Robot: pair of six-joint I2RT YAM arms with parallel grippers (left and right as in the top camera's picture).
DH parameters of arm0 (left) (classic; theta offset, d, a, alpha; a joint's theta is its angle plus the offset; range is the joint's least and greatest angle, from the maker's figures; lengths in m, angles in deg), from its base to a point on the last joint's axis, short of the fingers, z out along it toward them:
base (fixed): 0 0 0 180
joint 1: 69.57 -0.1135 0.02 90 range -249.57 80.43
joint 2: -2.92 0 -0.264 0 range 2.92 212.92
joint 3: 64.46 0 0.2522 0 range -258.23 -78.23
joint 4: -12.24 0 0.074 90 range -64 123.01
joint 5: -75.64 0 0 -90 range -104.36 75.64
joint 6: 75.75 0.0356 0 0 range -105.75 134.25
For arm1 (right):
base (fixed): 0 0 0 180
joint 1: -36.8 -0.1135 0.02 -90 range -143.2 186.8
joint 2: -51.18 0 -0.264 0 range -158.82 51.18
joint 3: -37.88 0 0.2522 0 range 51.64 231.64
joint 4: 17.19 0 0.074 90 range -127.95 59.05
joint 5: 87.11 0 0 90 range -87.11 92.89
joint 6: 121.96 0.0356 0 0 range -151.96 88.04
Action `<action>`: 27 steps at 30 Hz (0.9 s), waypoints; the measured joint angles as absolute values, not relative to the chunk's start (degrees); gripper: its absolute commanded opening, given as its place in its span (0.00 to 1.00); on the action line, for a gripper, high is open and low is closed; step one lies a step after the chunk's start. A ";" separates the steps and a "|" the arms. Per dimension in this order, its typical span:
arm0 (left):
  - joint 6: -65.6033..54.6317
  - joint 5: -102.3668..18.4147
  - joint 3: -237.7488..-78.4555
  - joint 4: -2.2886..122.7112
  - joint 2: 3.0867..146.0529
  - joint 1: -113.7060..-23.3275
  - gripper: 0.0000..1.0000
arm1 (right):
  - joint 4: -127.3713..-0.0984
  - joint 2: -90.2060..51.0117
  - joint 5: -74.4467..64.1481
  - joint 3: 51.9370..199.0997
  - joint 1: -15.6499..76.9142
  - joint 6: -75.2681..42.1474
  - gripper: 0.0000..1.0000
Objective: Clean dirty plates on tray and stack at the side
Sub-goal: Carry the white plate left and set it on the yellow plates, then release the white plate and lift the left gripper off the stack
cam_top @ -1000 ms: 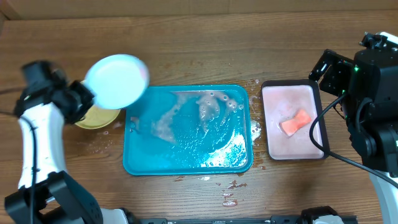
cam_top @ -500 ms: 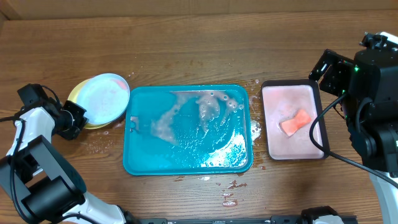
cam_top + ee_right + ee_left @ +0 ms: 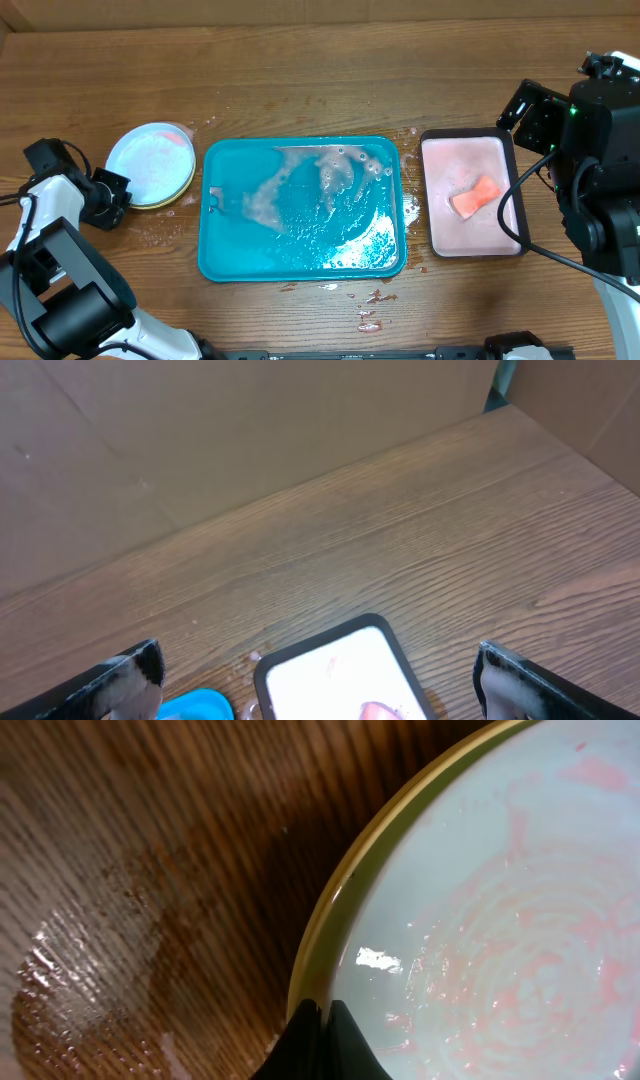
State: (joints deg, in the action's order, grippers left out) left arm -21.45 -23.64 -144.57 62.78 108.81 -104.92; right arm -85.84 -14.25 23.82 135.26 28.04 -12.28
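Close to finished, judging by the layout. No plates on the tray (image 3: 204, 230), only suds and cloudy water across its teal floor.

Stacked on the tabletop (image 3: 300, 80) just beside the tray's left edge:
- pale blue plate (image 3: 150, 160) on top;
- yellow-green plate (image 3: 325, 920) beneath, showing only as a rim, with no telling whether 1 or 2 under there.

Left gripper (image 3: 108, 195) at the stack's outer edge, jaws pinched shut on the top plate's rim. Right gripper (image 3: 320, 678) hanging near the far corner of the pink tray (image 3: 432, 200), jaws wide, holding nothing. Orange sponge (image 3: 475, 197) lying in that tray.

Probably left to do: letting go of the rim and backing off.

Top plate round, shallow and flat on the stack, but not spotless. Faint pink swirls across its wet, glossy face, and a stronger pink patch near the rim on the tray side.
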 measured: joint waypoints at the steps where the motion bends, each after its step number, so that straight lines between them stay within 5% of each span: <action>1: -21.80 -23.14 -144.57 62.85 108.81 -104.92 0.30 | -85.89 -14.25 23.82 135.26 28.02 -12.28 1.00; 5: -22.20 -21.67 -144.57 62.78 108.81 -105.09 1.00 | -85.87 -14.25 23.84 135.26 28.02 -12.30 1.00; 27: -16.34 -25.63 -154.69 69.77 103.32 -100.55 1.00 | -85.89 -14.25 23.82 135.26 28.02 -12.25 1.00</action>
State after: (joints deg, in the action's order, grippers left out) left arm -16.34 -25.63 -154.69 69.77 103.32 -100.55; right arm -85.89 -14.25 23.82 135.26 28.02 -12.25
